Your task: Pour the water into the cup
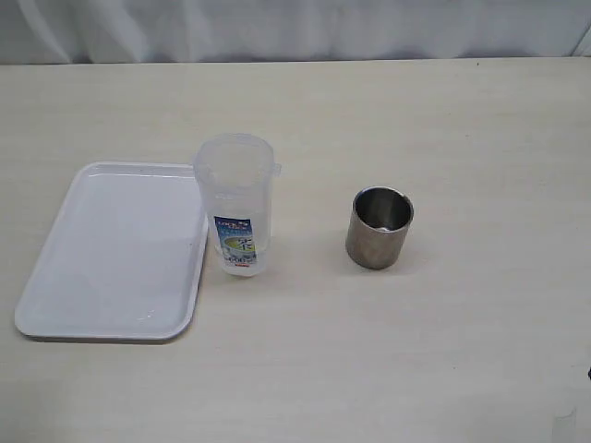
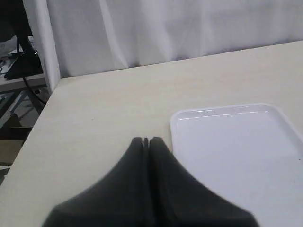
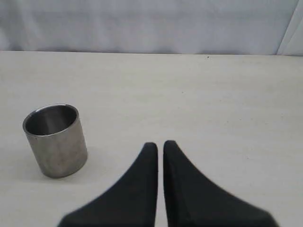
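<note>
The brushed-steel cup (image 1: 379,227) stands upright on the table, right of centre; it also shows in the right wrist view (image 3: 56,140). A taller translucent plastic container (image 1: 235,204) with a blue-white label stands upright to its left, at the tray's edge. The water does not show; I cannot tell the container's fill. My left gripper (image 2: 146,140) is shut and empty, above the table beside the tray. My right gripper (image 3: 160,144) is shut and empty, with a thin slit between its fingers, apart from the cup. Neither gripper shows in the exterior view.
A white rectangular tray (image 1: 111,249) lies at the left; it also shows in the left wrist view (image 2: 236,142). The table's left edge (image 2: 35,127) and a white curtain (image 1: 295,28) behind bound the space.
</note>
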Motion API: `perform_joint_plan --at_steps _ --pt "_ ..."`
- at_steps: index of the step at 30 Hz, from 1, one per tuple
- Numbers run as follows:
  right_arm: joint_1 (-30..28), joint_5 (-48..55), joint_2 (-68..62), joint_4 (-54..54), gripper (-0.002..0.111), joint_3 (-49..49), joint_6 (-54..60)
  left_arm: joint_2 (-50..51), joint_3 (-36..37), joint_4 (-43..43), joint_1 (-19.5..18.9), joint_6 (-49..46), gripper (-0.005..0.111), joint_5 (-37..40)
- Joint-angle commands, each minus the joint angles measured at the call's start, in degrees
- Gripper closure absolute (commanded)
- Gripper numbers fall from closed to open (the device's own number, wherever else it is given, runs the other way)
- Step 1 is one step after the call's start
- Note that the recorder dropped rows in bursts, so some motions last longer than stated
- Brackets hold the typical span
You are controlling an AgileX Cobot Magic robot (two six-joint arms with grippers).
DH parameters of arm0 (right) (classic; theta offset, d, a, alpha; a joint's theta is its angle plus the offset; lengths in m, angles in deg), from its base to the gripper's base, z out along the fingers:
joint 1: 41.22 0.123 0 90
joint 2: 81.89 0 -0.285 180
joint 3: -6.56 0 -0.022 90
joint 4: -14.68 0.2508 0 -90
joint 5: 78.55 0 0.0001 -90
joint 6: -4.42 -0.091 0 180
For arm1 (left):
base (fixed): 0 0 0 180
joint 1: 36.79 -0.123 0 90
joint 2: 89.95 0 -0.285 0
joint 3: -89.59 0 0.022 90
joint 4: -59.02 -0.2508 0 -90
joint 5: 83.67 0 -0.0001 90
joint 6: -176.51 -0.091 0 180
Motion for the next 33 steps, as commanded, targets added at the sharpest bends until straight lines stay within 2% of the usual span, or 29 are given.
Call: perform_joint_plan --at_steps 1,8,12,14,15,17,20,22,23,25,27,29,33 --pt "-0.2 -1.0 0.3 -1.9 0.104 0.2 0.3 -0.1 0.1 -2.7 -0.3 0.0 0.107 -3.0" --pt "-0.2 -12.6 0.3 -1.8 0.104 0.2 0.3 -0.1 0.1 7.0 -0.3 0.5 0.107 -20.8" --pt "-0.2 -25.7 0.3 -1.5 0.104 0.2 0.1 -0.1 0.1 5.8 -0.3 0.9 0.107 -33.0" --pt "-0.2 -31.1 0.3 -1.5 0.104 0.2 -0.1 -0.1 0.1 5.8 -0.3 3.5 0.107 -39.5" --pt "-0.2 -37.6 0.3 -1.5 0.104 0.2 -0.5 -0.1 0.1 5.9 -0.3 6.7 0.107 -45.3" --pt "-0.2 -40.5 0.3 -1.5 0.104 0.2 -1.0 -0.1 0.1 5.7 -0.3 12.9 0.107 -50.8" --pt "-0.2 -40.7 0.3 -1.2 0.104 0.2 -4.7 -0.1 0.1 5.6 -0.3 14.3 0.107 -50.1" --pt "-0.2 -43.7 0.3 -2.0 0.101 0.2 -7.8 2.9 -1.3 5.5 -0.3 14.3 0.093 -51.3" --pt "-0.2 -44.5 0.3 -2.0 0.095 0.2 -7.8 5.7 -2.2 5.5 -0.3 14.3 0.081 -52.2" --pt "-0.2 -44.6 0.3 -2.0 0.079 0.2 -7.8 12.7 -4.4 1.0 -0.3 14.3 0.046 -54.5" --pt "-0.2 -44.6 0.3 -2.0 0.063 0.2 -7.8 20.9 -6.0 -8.3 -0.3 17.0 0.012 -57.9" --pt "-0.2 -44.4 0.3 -2.0 0.052 0.2 -7.8 28.2 -7.0 -14.1 -0.3 23.3 0.002 -61.0" --pt "-0.2 -44.4 0.3 -2.0 0.047 0.2 -7.8 38.9 -7.0 -22.5 -0.3 24.3 0.002 -68.6"
